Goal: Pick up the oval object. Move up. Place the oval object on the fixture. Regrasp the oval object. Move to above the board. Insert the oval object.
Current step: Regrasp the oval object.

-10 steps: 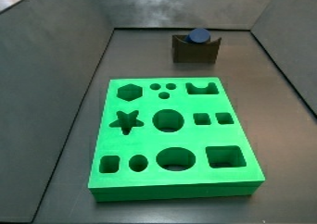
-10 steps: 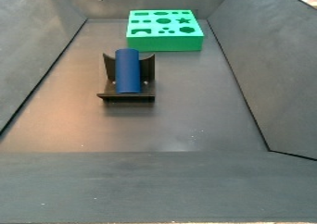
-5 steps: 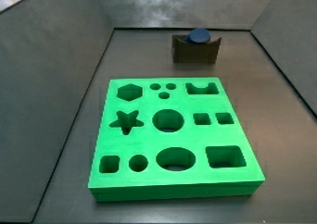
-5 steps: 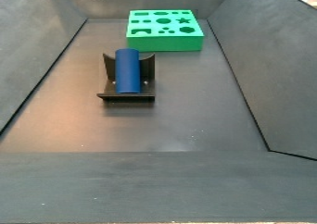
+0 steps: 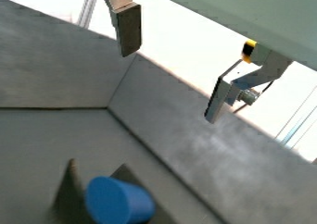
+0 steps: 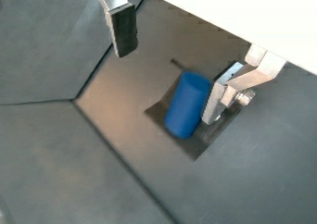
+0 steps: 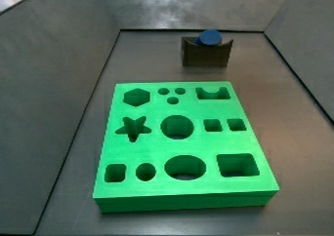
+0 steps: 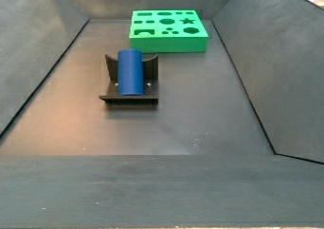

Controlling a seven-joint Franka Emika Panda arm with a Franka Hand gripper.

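The blue oval object (image 8: 131, 70) lies on its side in the notch of the dark fixture (image 8: 127, 98), near the back wall beyond the board in a side view, oval object (image 7: 209, 37) on fixture (image 7: 196, 56). The green board (image 7: 209, 142) lies flat on the floor, also seen as the board (image 8: 170, 44) farther off. My gripper (image 6: 170, 68) hangs open well above the oval object (image 6: 187, 103) and the fixture (image 6: 198, 146), touching neither. In a wrist view the gripper (image 5: 173, 66) shows nothing between its fingers, and the oval object (image 5: 118, 200) sits low at the frame's edge.
Dark sloping walls (image 8: 38, 72) enclose the floor on all sides. The board's cut-outs include a star (image 7: 132, 128), circles and squares.
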